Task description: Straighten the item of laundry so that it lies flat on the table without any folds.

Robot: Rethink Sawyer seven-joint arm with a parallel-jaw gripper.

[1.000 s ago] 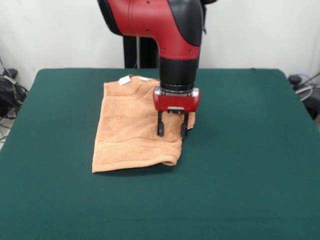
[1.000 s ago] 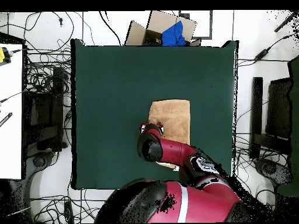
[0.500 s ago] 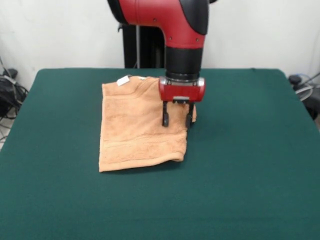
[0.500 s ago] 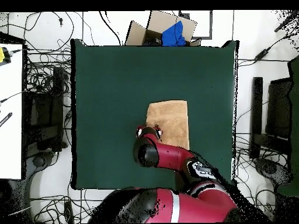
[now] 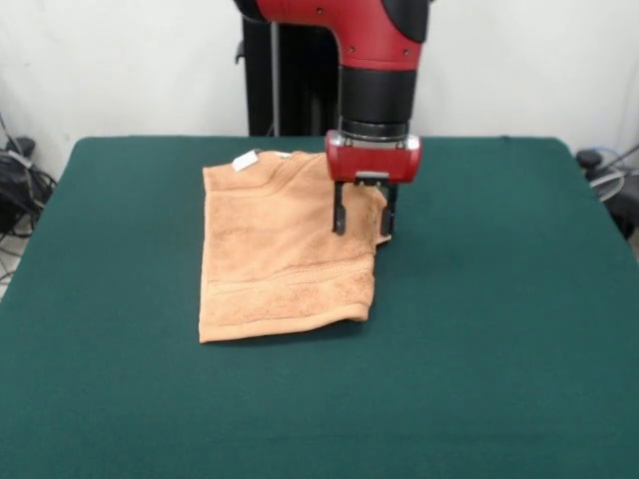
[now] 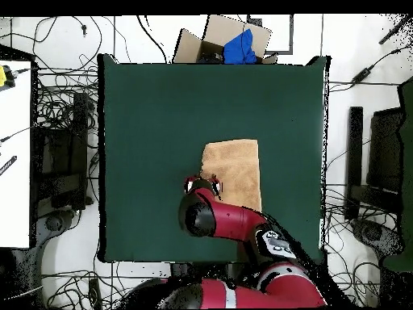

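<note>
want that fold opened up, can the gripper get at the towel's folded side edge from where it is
Probably yes. The gripper hangs open right over the towel at that edge, nothing lies between them, and the table beside it is bare.

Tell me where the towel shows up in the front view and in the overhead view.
Front view: the towel lies left of centre on the table.
Overhead view: it sits right of centre, above the arm.
Shared landmark: the gripper, open, at the towel's edge.
</note>
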